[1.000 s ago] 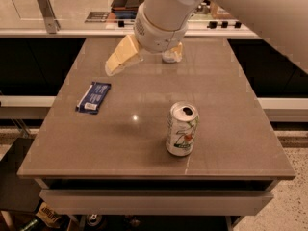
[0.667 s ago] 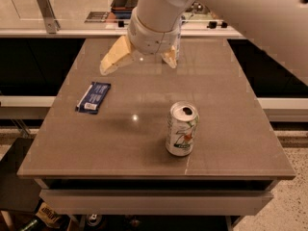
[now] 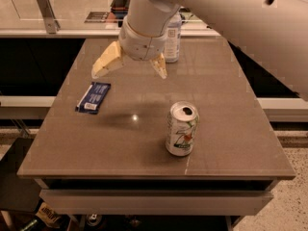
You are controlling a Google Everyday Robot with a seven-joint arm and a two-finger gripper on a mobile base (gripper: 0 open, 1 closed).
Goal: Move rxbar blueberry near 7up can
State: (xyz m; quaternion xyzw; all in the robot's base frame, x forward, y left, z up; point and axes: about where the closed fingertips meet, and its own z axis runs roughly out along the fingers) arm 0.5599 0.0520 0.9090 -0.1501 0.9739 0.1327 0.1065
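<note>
While the snack bar and the soda can lay just where they had been a second before, the gripper had shifted left and nearer the front of the table; it hung above the back left part of the top, behind and to the right of the bar, not touching it; its two pale fingers were spread wide with nothing between them; the move had uncovered a bottle at the far edge, which the arm had hidden earlier.

Counted, there was one bar, one can, one bottle and one gripper with two fingers.

The dark-blue bar lay flat near the left edge, its white patch at the nearer end; the can stood upright toward the front, right of centre, well apart from the bar, its opened top showing; the bottle stood well back from both, its upper part covered by the white arm, which crossed from the upper right; behind the table ran a pale counter with a metal post on it.
</note>
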